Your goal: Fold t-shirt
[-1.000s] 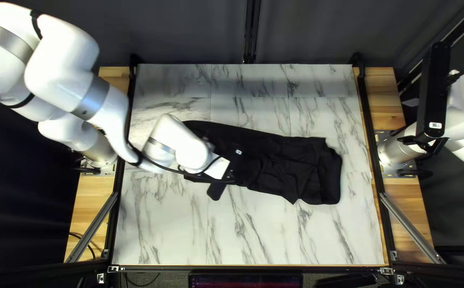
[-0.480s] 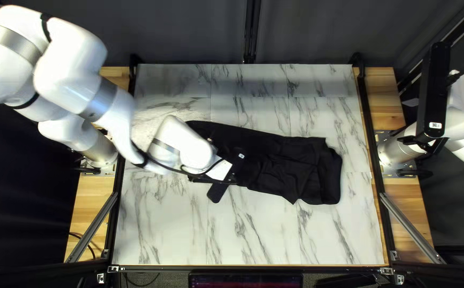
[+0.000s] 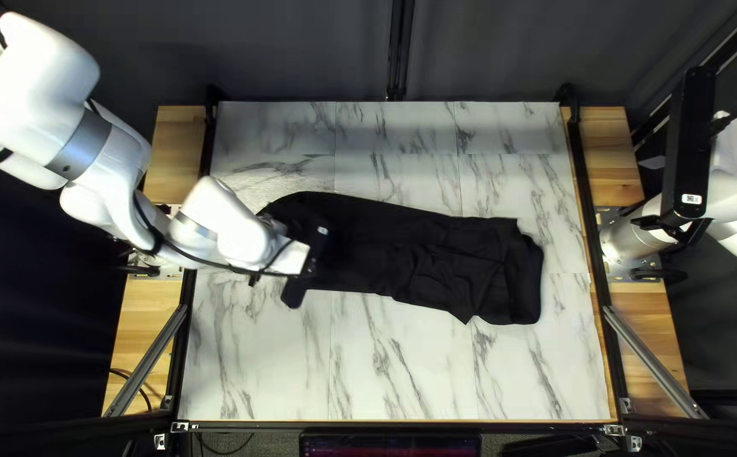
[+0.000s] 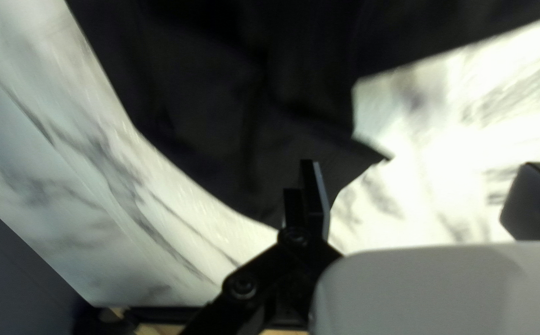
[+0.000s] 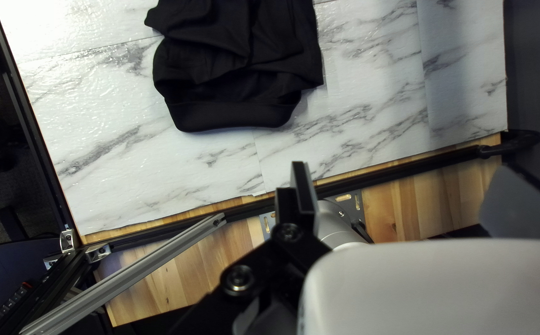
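The black T-shirt point(image 3: 368, 245) is lying as a long strip across the middle of the worktop point(image 3: 402, 364), w/ its surface bunching into creases twd the right of the top left view. Its other end is running under the L gripper point(image 3: 311, 254). In the L wrist view, that gripper's fingers point(image 4: 316, 192) are standing wide apart & holding nothing: one is showing against the narrowing tip of the cloth, the other is sitting out to the side, past the cloth. Contact w/ the cloth is prob. light at most, but blur is making it hard to tell.

The R gripper point(image 3: 652, 223) is hanging by the R arm's base, off the worktop. Its fingers are also spreading wide, gripping nothing. In the R wrist view, the T-shirt's thick rolled end is lying ahead of them, well apart, & a wooden board point(image 5: 201, 273) is showing beneath.
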You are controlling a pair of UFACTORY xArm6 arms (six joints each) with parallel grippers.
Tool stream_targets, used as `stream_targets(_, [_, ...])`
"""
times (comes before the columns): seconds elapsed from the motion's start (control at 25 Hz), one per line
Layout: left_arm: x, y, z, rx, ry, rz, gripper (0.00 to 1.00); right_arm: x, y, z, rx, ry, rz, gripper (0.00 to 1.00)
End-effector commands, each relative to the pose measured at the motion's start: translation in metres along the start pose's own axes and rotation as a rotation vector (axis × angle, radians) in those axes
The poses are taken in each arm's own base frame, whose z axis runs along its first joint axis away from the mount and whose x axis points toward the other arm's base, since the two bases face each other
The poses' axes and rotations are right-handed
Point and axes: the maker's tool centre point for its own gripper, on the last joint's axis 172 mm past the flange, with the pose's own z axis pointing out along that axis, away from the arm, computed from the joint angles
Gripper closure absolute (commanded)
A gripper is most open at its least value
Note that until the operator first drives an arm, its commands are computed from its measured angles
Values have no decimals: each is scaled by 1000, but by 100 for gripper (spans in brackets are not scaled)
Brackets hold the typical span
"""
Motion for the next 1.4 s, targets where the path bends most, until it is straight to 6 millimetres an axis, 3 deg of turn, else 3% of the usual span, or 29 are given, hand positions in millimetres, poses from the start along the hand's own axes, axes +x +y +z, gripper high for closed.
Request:
stream_targets(0.04, [-14, -16, 6, 23, -11, -20, 0, 0, 0, 0, 0, 0, 0, 0])
stream_targets(0.24, [-26, -35, -1, 27, -19, 12, 0, 0, 0, 0, 0, 0, 0, 0])
stream_targets(0.36, [-30, -44, 6, 13, -28, 29, 0, 0, 0, 0, 0, 0, 0, 0])
stream_targets(0.6, [-43, -48, 19, -13, -46, 18, 0, 0, 0, 0, 0, 0, 0, 0])
stream_targets(0.68, [-49, -47, 20, -23, -49, 2, 4, 0, 0, 0, 0, 0, 0, 0])
stream_targets(0.88, [-42, -41, 23, -55, -47, -15, 31, 0, 0, 0, 0, 0, 0, 0])
stream_targets(0.92, [-40, -41, 25, -64, -47, -16, 44, 0, 0, 0, 0, 0, 0, 0])
stream_targets(0.96, [-38, -40, 27, -69, -47, -16, 65, 0, 0, 0, 0, 0, 0, 0])
stream_targets(1.04, [-34, -40, 31, -86, -50, -17, 95, 0, 0, 0, 0, 0, 0, 0])
stream_targets(1.24, [-32, -39, 35, -113, -57, -18, 100, 0, 0, 0, 0, 0, 0, 0])
stream_targets(1.4, [-32, -38, 23, -117, -60, -20, 100, 0, 0, 0, 0, 0, 0, 0])
